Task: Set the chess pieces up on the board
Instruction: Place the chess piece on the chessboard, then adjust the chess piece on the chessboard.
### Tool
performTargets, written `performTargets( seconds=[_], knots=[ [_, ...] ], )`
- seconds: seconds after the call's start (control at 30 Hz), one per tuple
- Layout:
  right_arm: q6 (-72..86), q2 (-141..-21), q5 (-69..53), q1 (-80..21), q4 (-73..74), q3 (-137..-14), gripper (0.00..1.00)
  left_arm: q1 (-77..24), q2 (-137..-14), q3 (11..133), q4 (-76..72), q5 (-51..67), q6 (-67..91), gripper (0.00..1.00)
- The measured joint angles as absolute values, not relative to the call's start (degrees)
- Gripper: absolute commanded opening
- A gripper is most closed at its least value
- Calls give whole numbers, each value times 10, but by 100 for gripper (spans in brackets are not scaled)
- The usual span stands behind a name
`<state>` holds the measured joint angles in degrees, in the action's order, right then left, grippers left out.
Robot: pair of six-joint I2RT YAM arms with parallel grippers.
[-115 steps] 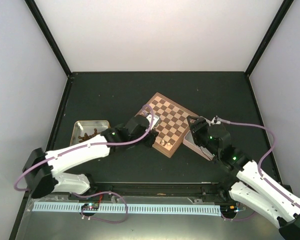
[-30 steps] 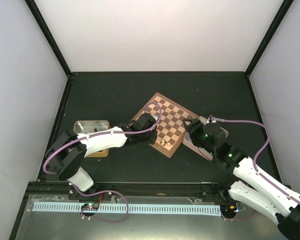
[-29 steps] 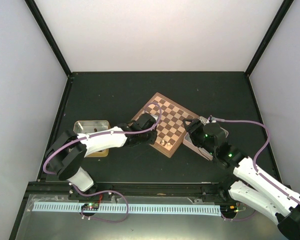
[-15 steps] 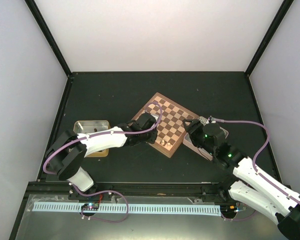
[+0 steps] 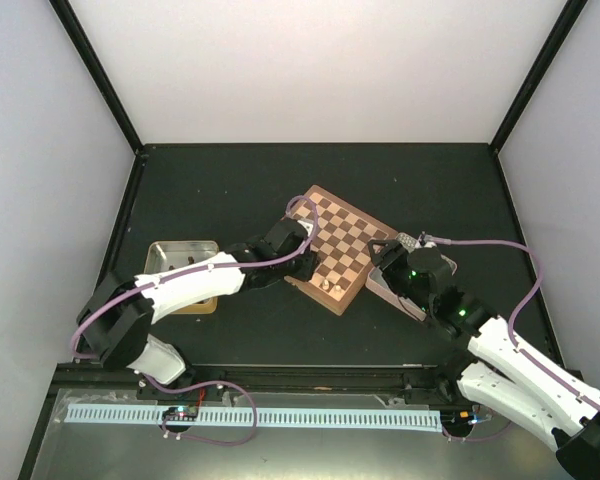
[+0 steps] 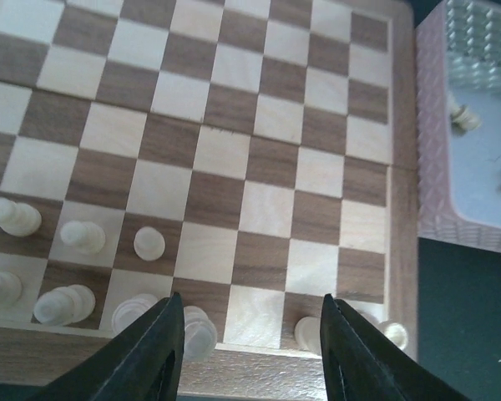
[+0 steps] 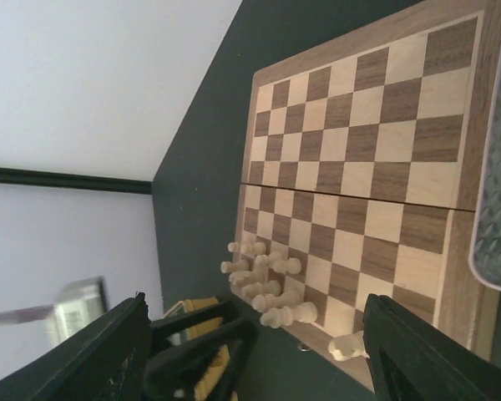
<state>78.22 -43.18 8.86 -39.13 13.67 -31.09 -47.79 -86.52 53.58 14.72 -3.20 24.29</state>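
Note:
The board (image 5: 345,232) lies tilted at the table's middle. In the left wrist view the board (image 6: 259,159) fills the frame, with several pale chess pieces (image 6: 82,237) upright on its two nearest rows at the left. Two more pale pieces (image 6: 198,332) stand on the nearest row below my left gripper (image 6: 250,355), which is open and holds nothing. From above, my left gripper (image 5: 306,262) hovers over the board's near left edge beside the chess pieces (image 5: 326,285). My right gripper (image 7: 263,355) is wide open and empty. It hangs at the board's right side (image 5: 385,262) and faces the pale pieces (image 7: 271,288).
A grey tray (image 6: 472,184) with a few pale pieces touches the board's right edge, under my right wrist (image 5: 378,283). A yellowish tray (image 5: 170,255) sits at the left, partly under my left arm. Black frame posts and white walls close in the dark table.
My left gripper's jaws have opened and the wrist has shifted slightly up and left over the board's edge; its elbow swung left. The right arm has barely moved.

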Motion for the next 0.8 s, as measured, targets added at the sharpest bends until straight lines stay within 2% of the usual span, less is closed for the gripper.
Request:
performTargets(
  seconds=[0.3, 0.53, 0.8],
  knots=[
    [623, -463, 103, -377, 205, -381, 67, -462, -786, 540, 176, -35, 252, 62],
    [458, -524, 91, -289, 285, -420, 63, -423, -687, 491, 175, -13, 258, 69],
    [373, -577, 57, -238, 323, -391, 60, -417, -703, 426, 153, 86, 269, 75]
  ],
)
